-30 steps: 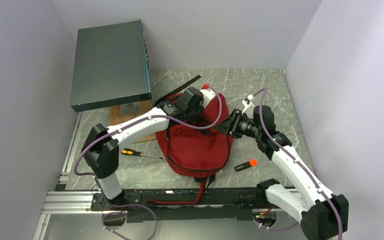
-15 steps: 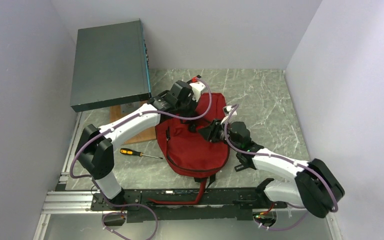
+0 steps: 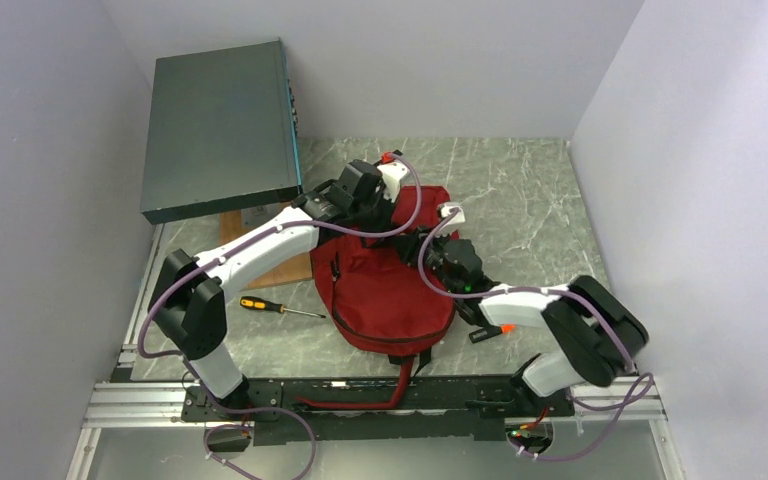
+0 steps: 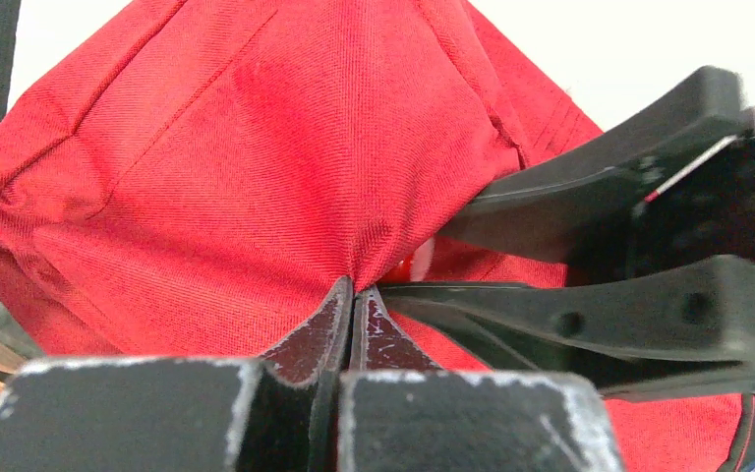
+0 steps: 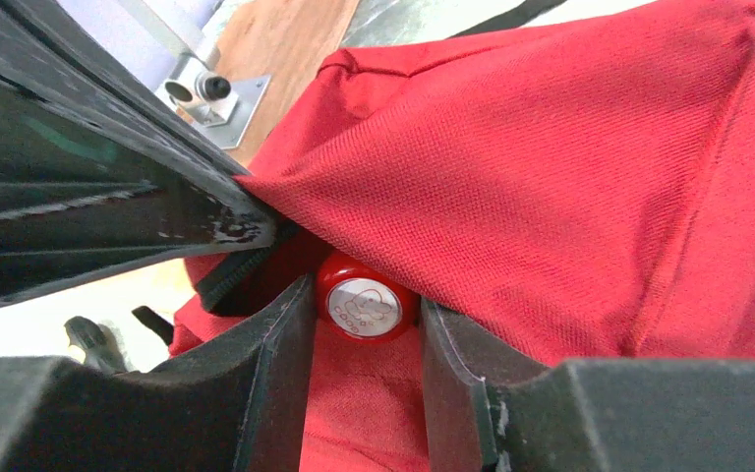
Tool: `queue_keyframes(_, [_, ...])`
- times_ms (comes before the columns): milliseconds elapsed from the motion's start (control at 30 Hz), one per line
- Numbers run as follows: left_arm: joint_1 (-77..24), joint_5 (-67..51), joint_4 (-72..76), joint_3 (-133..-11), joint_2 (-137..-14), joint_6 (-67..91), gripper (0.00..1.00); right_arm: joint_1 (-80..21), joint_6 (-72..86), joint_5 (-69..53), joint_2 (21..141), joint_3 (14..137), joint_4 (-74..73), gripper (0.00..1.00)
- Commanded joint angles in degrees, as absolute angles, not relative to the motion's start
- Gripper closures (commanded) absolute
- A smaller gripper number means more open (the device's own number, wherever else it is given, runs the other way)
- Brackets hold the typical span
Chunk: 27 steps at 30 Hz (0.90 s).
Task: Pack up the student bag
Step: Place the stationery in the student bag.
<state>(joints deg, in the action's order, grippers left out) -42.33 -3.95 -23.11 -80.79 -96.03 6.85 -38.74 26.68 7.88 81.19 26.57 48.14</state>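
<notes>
The student bag (image 3: 390,300), dark red fabric, lies in the middle of the table. My left gripper (image 3: 388,218) is shut on a fold of its red cloth (image 4: 236,147) near the top edge, jaws pressed together (image 4: 356,291), and pulls it taut. My right gripper (image 3: 423,246) is right beside it at the bag's zip opening. It is shut on a small red cylinder (image 5: 364,305) with a silver printed end, fingers (image 5: 275,344) on both its sides, under the lifted cloth (image 5: 551,177). The right fingers (image 4: 600,206) show in the left wrist view.
A dark grey box (image 3: 220,125) leans at the back left above a wooden board (image 3: 243,235). An orange-handled screwdriver (image 3: 275,307) lies left of the bag. A black and orange marker (image 3: 492,331) lies to its right, partly under my right arm. Walls close both sides.
My right arm has swung left from the bag's right side to its opening, carrying the red cylinder. My left gripper has drawn the cloth slightly back and left.
</notes>
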Motion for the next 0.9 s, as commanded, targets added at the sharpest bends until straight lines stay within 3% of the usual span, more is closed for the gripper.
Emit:
queue_keyframes(0, [-40.8, -4.7, -22.7, -81.0, -90.8, 7.4, 1.0, -39.1, 25.4, 9.0, 88.5, 29.7, 62.3, 1.0])
queue_keyframes(67, [-40.0, -6.2, -22.4, -80.1, -89.9, 7.0, 1.0, -39.1, 25.1, 6.4, 91.5, 30.1, 64.6, 0.96])
queue_keyframes(267, [-40.0, -6.8, -22.0, -79.4, -89.2, 8.1, 1.0, -38.0, 26.9, -2.2, 97.6, 33.5, 63.9, 0.48])
queue_keyframes(533, [-40.0, -6.7, -21.0, -77.0, -88.2, 8.6, 1.0, -33.7, 26.6, -19.1, 83.2, 34.6, 40.3, 0.31])
queue_keyframes(867, [-40.0, -7.7, -18.7, -75.3, -88.6, 9.4, 1.0, -31.9, 26.0, -6.4, 63.7, 38.6, -1.7, 0.18])
